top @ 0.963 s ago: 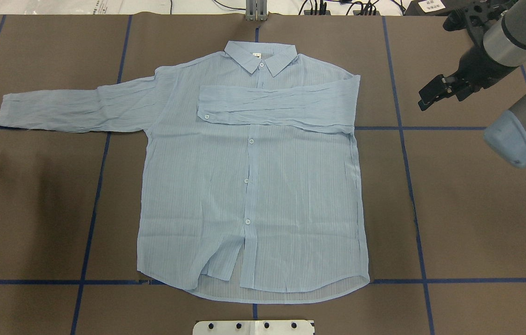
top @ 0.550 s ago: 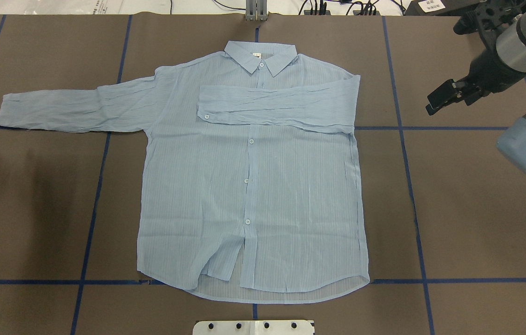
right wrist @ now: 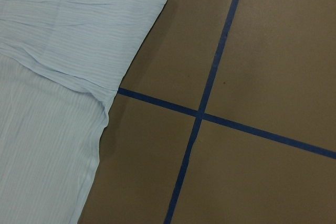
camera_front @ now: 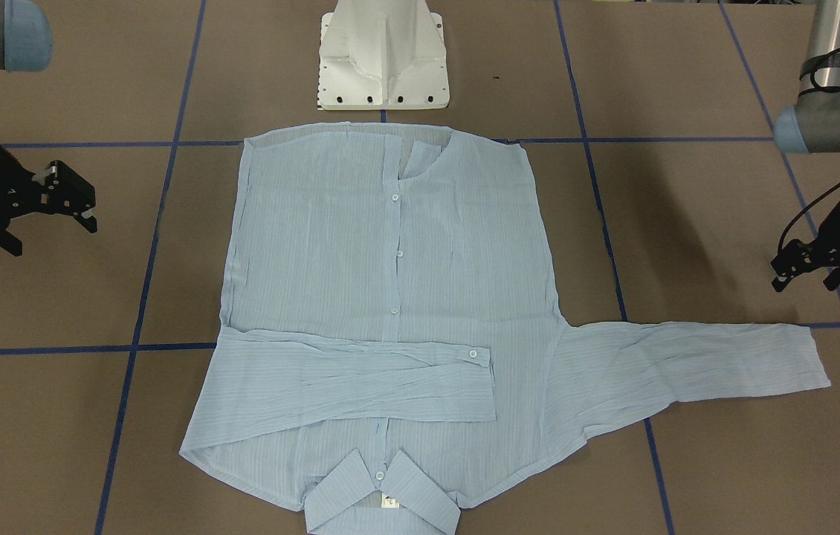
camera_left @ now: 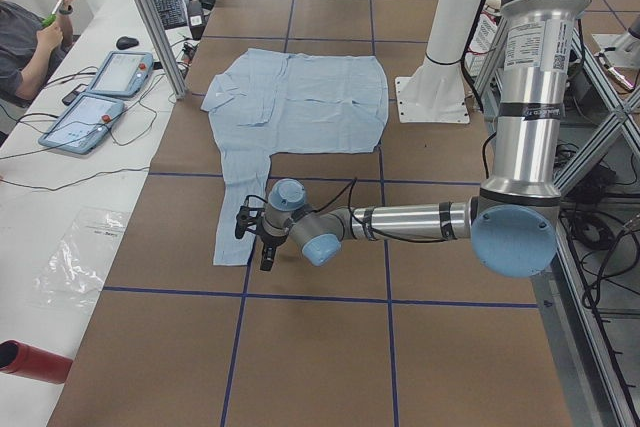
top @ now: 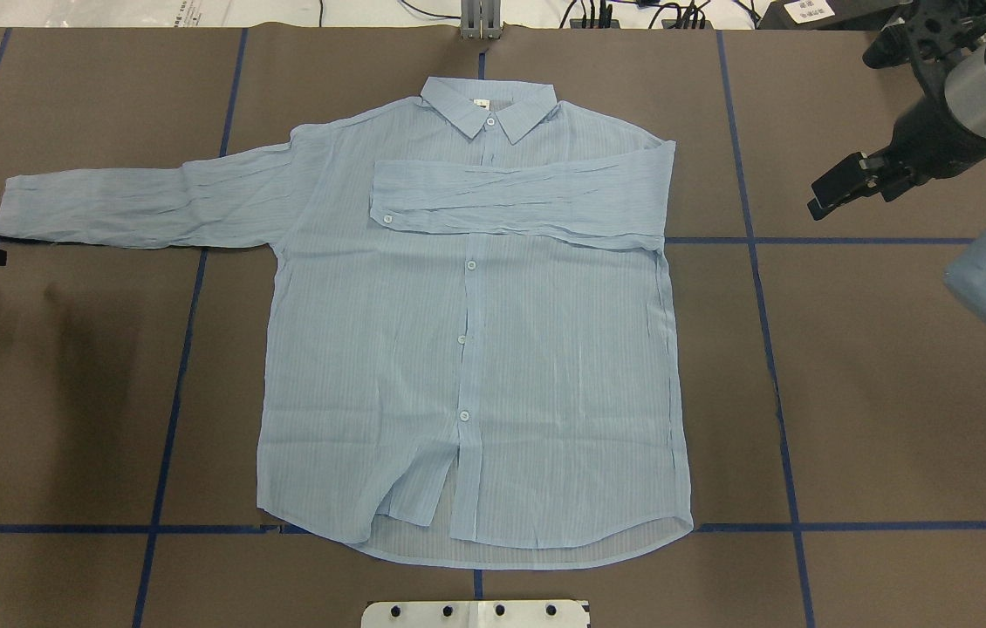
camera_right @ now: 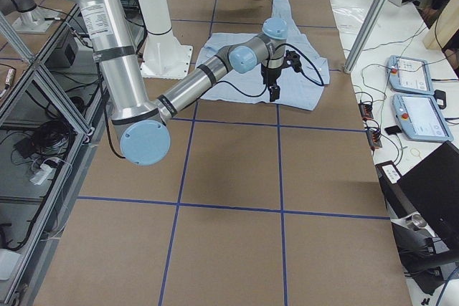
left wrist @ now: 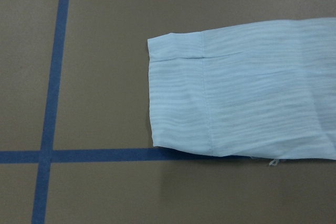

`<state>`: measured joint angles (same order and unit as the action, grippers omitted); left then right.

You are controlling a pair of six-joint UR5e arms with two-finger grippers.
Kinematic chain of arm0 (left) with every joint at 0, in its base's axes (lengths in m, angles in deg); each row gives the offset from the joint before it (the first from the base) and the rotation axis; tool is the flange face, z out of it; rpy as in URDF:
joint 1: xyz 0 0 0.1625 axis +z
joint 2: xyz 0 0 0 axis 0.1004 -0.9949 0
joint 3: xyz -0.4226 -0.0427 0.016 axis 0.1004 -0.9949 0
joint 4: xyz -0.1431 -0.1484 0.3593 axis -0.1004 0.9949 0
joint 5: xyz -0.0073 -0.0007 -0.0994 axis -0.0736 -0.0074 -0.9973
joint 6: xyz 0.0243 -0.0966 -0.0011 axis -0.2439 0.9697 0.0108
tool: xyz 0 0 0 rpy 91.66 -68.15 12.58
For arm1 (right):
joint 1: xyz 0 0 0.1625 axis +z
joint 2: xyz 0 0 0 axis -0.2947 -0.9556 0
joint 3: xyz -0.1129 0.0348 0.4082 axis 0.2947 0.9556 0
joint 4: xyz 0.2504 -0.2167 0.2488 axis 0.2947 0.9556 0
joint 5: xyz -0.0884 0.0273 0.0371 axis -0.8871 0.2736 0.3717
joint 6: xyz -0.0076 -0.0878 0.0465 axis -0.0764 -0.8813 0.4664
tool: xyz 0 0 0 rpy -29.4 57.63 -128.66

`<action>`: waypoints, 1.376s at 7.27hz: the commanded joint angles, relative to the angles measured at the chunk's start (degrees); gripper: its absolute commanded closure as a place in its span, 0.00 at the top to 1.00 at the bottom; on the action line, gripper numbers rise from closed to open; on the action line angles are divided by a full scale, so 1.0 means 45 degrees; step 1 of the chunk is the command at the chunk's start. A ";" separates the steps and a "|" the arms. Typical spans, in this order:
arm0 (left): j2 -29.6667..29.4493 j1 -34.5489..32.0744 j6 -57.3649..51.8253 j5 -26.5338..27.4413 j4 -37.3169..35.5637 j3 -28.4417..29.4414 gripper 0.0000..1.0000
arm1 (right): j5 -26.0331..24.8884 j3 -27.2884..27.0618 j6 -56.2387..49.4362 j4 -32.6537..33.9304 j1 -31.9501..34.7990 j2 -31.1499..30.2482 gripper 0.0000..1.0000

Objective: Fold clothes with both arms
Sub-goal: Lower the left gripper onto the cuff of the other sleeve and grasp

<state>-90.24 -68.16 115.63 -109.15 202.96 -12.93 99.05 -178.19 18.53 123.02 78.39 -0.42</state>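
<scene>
**Fig.** Two-arm cell, shirt-folding stage.

**(a) Garment.** Shirt (top: 475, 349) lies flat, front up & buttoned, at ctr of table (top: 894, 392). Collar (top: 488, 103) is on the side away from the white pedestal base (camera_front: 383, 59), w/ the hem nearest the base. A small white neck label (camera_front: 389, 502) shows inside the collar. The folded sleeve (top: 519, 196), on the robot's R side, is laid across the chest. Its buttoned cuff lies past the button line, on the L half of the front. The outstretched sleeve (top: 144, 205) runs straight out to the robot's L, wrinkled but flat. Its cuff end (left wrist: 178, 103) partly covers a blue tape line (left wrist: 105, 156) (best seen in L wrist view). Near the hem the front opens a little & one lower corner (top: 410, 501) is turned aside.

**(b) L gripper** (camera_front: 806, 275). Sits near the outstretched sleeve's cuff end, on the robot's side of it, not touching the fabric. Fingers stand apart w/ nothing btwn them.

**(c) R gripper** (camera_front: 67, 219). Sits well apart from the shirt, out beyond the folded shoulder (right wrist: 79, 40) on the robot's R. Jaws are spread & nothing is held.

**(d) Surroundings.** A person (camera_left: 20, 37) sits at the side bench beyond the table's far edge.
</scene>
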 commanded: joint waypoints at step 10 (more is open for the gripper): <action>-0.1734 0.0017 -0.0222 0.0668 -0.0029 0.2200 0.73 | -0.0022 -0.0025 0.0140 0.0000 -0.0016 0.0156 1.00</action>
<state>-98.04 -68.07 114.56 -106.12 202.80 -3.27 98.95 -178.29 19.15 123.02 78.30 0.22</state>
